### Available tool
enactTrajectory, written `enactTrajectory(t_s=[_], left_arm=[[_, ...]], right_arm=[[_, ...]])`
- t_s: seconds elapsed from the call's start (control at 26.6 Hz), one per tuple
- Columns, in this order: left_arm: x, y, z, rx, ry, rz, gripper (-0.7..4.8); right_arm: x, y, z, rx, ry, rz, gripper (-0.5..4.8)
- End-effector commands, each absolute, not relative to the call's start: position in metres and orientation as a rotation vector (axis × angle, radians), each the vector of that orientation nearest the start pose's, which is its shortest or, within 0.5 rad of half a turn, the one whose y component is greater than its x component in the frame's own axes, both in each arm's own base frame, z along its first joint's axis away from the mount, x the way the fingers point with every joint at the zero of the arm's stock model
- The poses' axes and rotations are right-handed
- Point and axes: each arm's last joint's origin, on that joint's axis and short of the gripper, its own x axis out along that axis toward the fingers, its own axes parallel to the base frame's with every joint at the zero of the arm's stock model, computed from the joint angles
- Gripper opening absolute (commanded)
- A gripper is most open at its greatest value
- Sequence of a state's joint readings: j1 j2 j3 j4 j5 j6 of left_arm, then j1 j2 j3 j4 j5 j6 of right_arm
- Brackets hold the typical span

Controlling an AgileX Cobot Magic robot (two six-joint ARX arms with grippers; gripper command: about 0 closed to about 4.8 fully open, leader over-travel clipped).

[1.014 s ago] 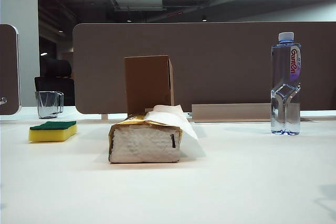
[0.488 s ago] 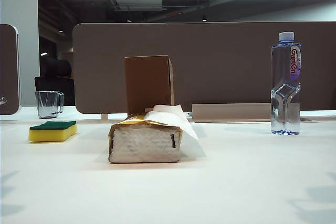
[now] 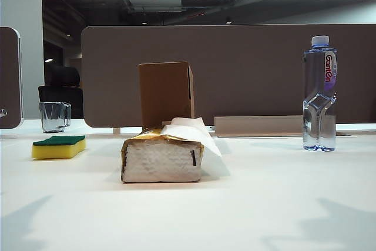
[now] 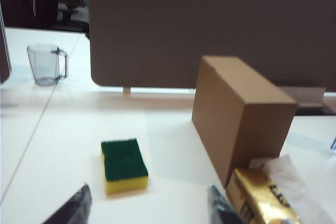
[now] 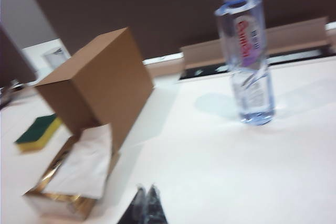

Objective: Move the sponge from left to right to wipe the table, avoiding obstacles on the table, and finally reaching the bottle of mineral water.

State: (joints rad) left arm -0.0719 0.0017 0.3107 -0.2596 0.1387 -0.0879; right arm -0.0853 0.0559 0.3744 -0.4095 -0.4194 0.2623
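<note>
Seen across a broad white surface (image 3: 247, 204): at the middle, a plain brown cardboard box (image 3: 166, 93) standing upright, with a gold-edged tissue pack (image 3: 162, 157) lying just in front of it, one white sheet sticking out. Well off to the right, a tall clear bottle of mineral water (image 3: 319, 93), blue-capped, standing alone. At far left, the yellow sponge (image 3: 59, 146) lying flat, green scouring layer up, untouched, with a clear glass cup (image 3: 55, 116) behind it near the divider. In the left wrist view, the left gripper (image 4: 147, 208) hanging above and short of the sponge, dark fingers (image 4: 73, 211) spread wide, holding nothing. In the right wrist view, the right gripper (image 5: 146, 203) near the tissue pack, fingers (image 5: 153, 205) pressed together, empty.
</note>
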Motion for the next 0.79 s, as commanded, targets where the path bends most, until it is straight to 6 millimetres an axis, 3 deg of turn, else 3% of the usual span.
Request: enactTrajectory(t_s=[0.04, 0.23, 0.34, 0.41, 0.56, 0.71, 0.79], left_arm=[[0.062, -0.009, 0.251, -0.087, -0.073, -0.222, 3.29], [0.058, -0.011, 0.268, -0.089, -0.039, -0.301, 3.56], [0.063, -0.011, 0.28, -0.092, 0.007, -0.303, 4.79], [0.068, -0.011, 0.288, -0.094, 0.025, -0.3, 4.79], [0.087, -0.014, 0.317, -0.101, 0.08, -0.343, 4.79], [0.11, -0.017, 0.343, -0.126, 0.127, -0.389, 4.79], [0.121, -0.018, 0.353, -0.129, 0.147, -0.408, 4.79]], right_arm=[[0.061, 0.008, 0.257, 0.296, 0.155, 0.373, 0.14], [0.057, 0.008, 0.282, 0.306, 0.19, 0.368, 0.62], [0.06, 0.008, 0.297, 0.326, 0.259, 0.36, 1.55], [0.062, 0.009, 0.305, 0.337, 0.293, 0.38, 1.81], [0.07, 0.011, 0.324, 0.412, 0.349, 0.495, 1.82], [0.075, 0.012, 0.339, 0.465, 0.367, 0.538, 2.67], [0.076, 0.012, 0.345, 0.465, 0.365, 0.555, 2.79]])
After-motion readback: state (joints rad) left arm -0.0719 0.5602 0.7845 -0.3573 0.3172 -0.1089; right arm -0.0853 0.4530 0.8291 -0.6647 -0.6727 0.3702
